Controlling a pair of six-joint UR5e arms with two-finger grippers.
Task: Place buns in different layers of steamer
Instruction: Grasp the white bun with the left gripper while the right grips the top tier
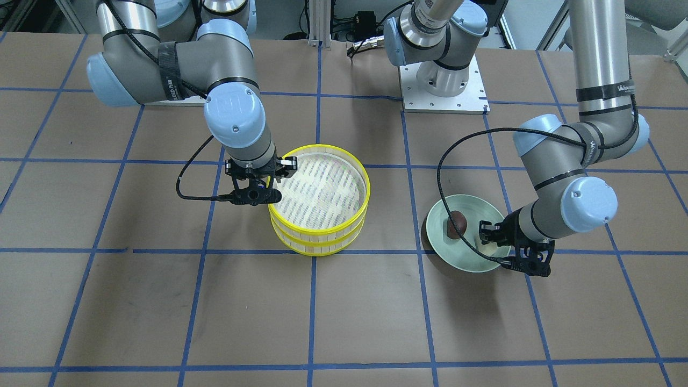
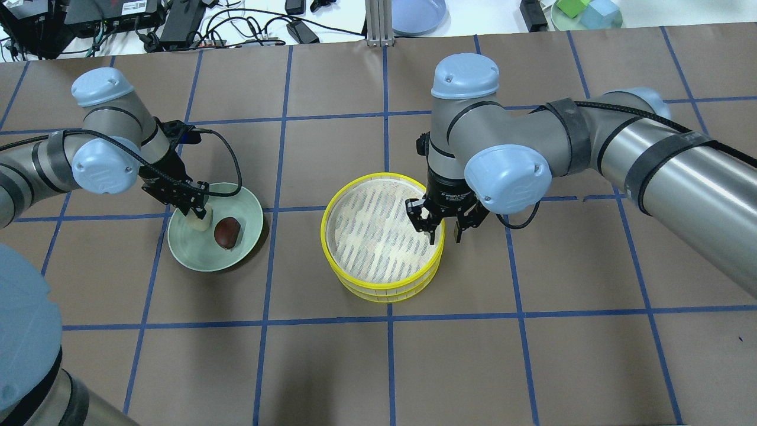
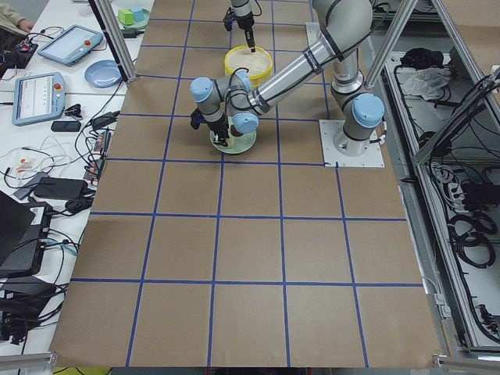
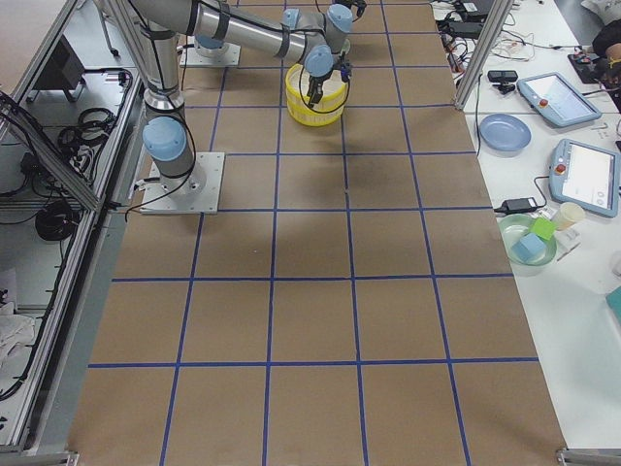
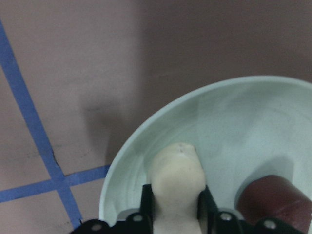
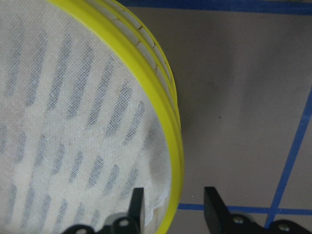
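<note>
The two steamer layers are stacked mid-table, the top layer (image 2: 378,234) on the lower layer (image 2: 384,294); both show in the front view (image 1: 322,188). My right gripper (image 2: 447,234) is open and straddles the top layer's yellow rim (image 6: 165,146), one finger inside, one outside. The pale green plate (image 2: 245,204) holds the dark reddish-brown bun (image 2: 227,232) and the pale cream bun (image 2: 200,222). My left gripper (image 2: 199,214) is closing on the cream bun (image 5: 176,173), low over the plate (image 5: 234,122). The brown bun (image 5: 273,200) lies just beside it.
The right arm's elbow (image 2: 502,177) hangs over the table beside the steamer. The left arm's base plate (image 1: 443,86) is at the robot's edge. A blue plate (image 2: 417,15), a green dish of blocks (image 2: 585,12) and cables lie beyond the far edge.
</note>
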